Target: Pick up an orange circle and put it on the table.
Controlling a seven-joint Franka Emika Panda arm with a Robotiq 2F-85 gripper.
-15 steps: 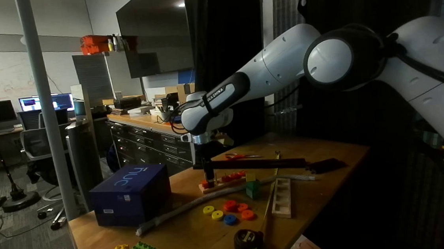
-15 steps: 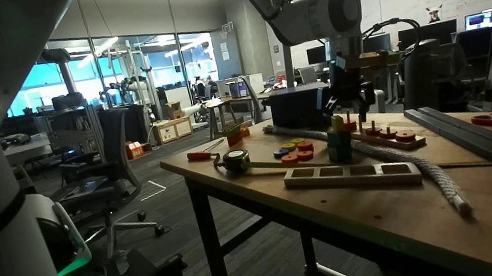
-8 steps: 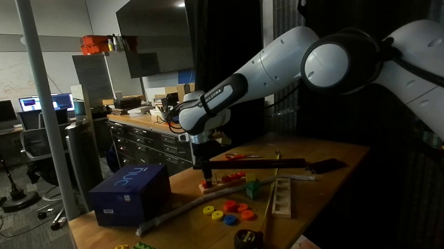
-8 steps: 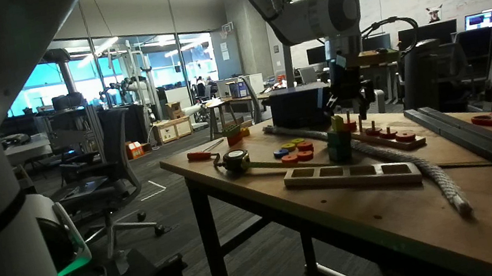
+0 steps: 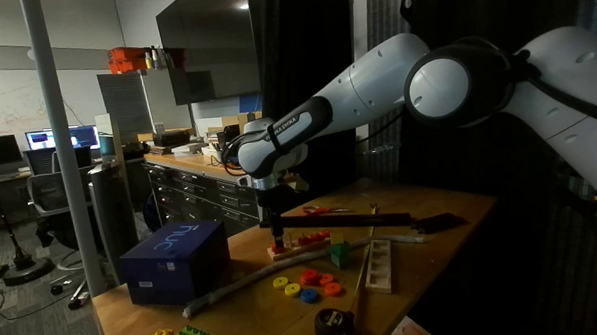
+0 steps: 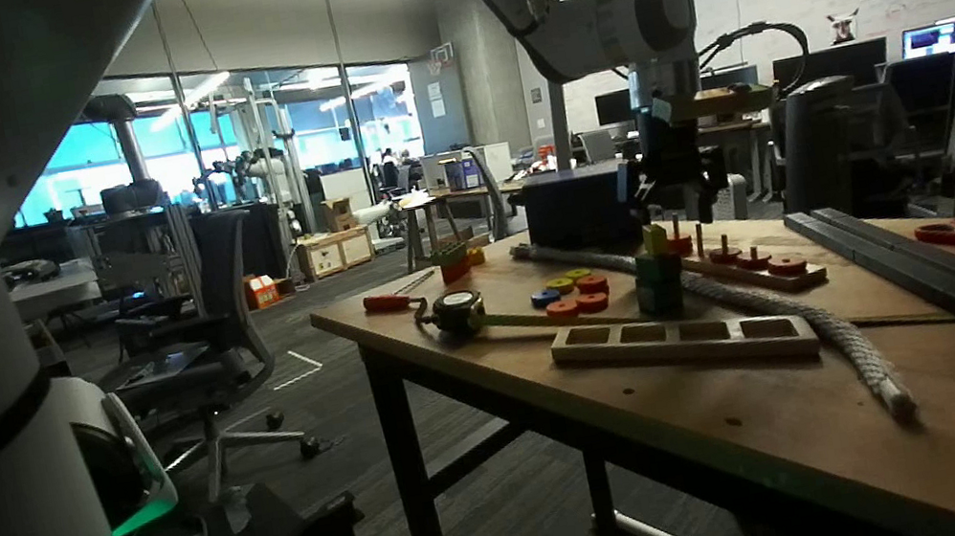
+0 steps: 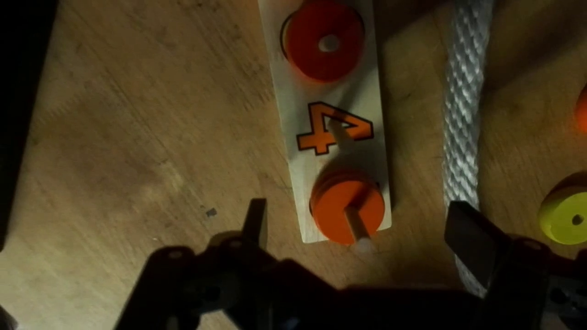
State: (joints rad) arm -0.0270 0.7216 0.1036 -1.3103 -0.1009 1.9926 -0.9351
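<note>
A stack of orange circles (image 7: pixel 335 211) sits on the end peg of a pale wooden peg board (image 7: pixel 305 229). The peg sticks up through its middle. In both exterior views the stack shows small, at the board's near-box end (image 6: pixel 680 245). My gripper (image 7: pixel 360 220) is open and empty above this end. Its fingers stand apart on either side of the stack, touching nothing that I can see. It also shows dark in both exterior views (image 5: pixel 278 241) (image 6: pixel 680 200). The wooden table (image 5: pixel 258 330) bears everything. Loose orange circles (image 5: pixel 333 289) lie on it.
The board has an empty peg (image 7: pixel 340 136) at number 4 and red rings (image 7: pixel 316 50) beyond. A white rope (image 7: pixel 463 105) runs beside it. A blue box (image 5: pixel 173 262), green blocks (image 5: pixel 339 255), a wooden tray (image 6: pixel 684 345), yellow rings (image 5: pixel 292 290) and a tape measure (image 5: pixel 334 325) are near.
My gripper has risen slightly and shifted a little toward the blue box, over the end of the peg board. The rings and other objects have not moved.
</note>
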